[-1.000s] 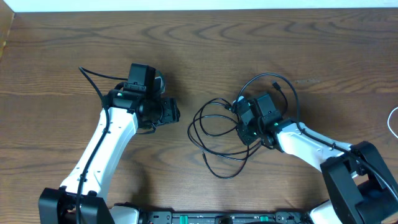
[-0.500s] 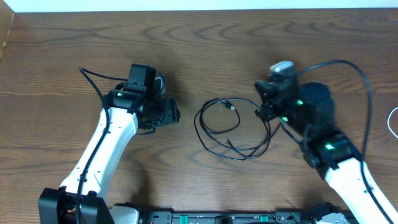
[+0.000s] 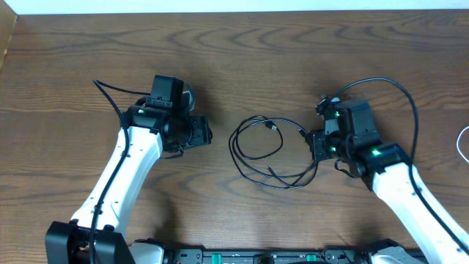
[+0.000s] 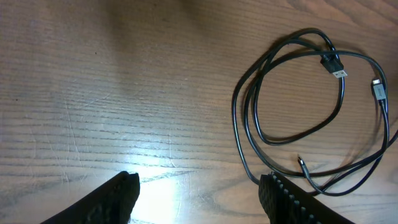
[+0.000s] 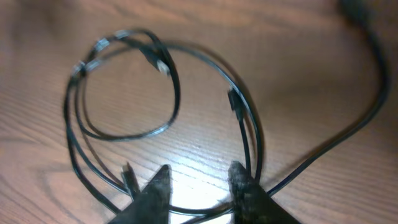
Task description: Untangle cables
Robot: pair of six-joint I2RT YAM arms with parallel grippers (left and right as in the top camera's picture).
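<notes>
The thin black cable point(image 3: 258, 155) lies in loose overlapping loops at the table's middle, its small plug ends point(image 3: 273, 126) inside the loops. It also shows in the left wrist view point(image 4: 292, 134) and the right wrist view point(image 5: 127, 134). My right gripper point(image 3: 315, 147) is open at the coil's right edge; in its own view the fingers point(image 5: 199, 186) straddle bare wood with strands running past both tips. My left gripper point(image 3: 204, 133) is open and empty, left of the coil point(image 4: 199, 193). A short arc of the white cable point(image 3: 462, 143) shows at the right edge.
Thick black arm cords point(image 3: 399, 92) point(image 3: 110, 95) curve behind the right arm and the left arm. The wooden table point(image 3: 242, 59) ends at a pale strip along the far edge.
The right arm rose and swung right, and is still raised at the coil's right edge. The black cable's loops changed shape. The left arm has not moved.
</notes>
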